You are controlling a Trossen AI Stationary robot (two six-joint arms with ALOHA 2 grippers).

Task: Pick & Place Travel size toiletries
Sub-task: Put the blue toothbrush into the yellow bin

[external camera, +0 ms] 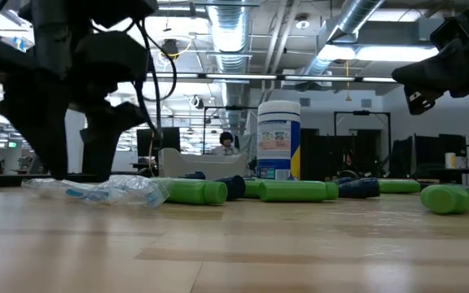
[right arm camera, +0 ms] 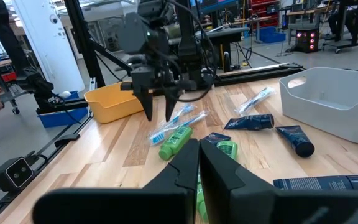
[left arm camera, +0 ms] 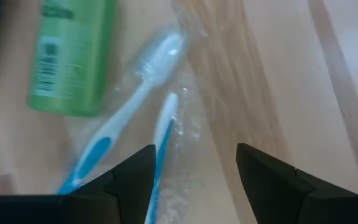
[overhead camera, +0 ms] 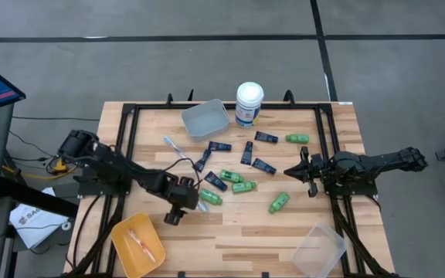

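Note:
Two light-blue-and-white toothbrushes in clear wrap (left arm camera: 148, 106) lie flat on the table beside a green bottle (left arm camera: 73, 56). My left gripper (left arm camera: 194, 171) is open and points down over their handle end, its fingertips close to the table (external camera: 72, 163). It also shows in the high view (overhead camera: 178, 212) and the right wrist view (right arm camera: 157, 109). Several green bottles (overhead camera: 243, 187) and navy tubes (overhead camera: 247, 153) lie scattered mid-table, and another toothbrush (overhead camera: 172, 145) lies farther back. My right gripper (overhead camera: 296, 171) is shut and empty, held above the table at the right. My left gripper comes from above with its fingers open over the wrapped toothbrushes. One toothbrush handle (left arm camera: 157, 155) runs under one finger (left arm camera: 129, 180). I cannot tell whether the fingers touch the wrap.
A yellow bin (overhead camera: 122, 235) holding a toothbrush stands at the near left. A clear bin (overhead camera: 319, 251) stands at the near right. A grey-white bin (overhead camera: 205, 119) and the tall white canister (overhead camera: 249, 104) stand at the far edge. A black frame borders the table.

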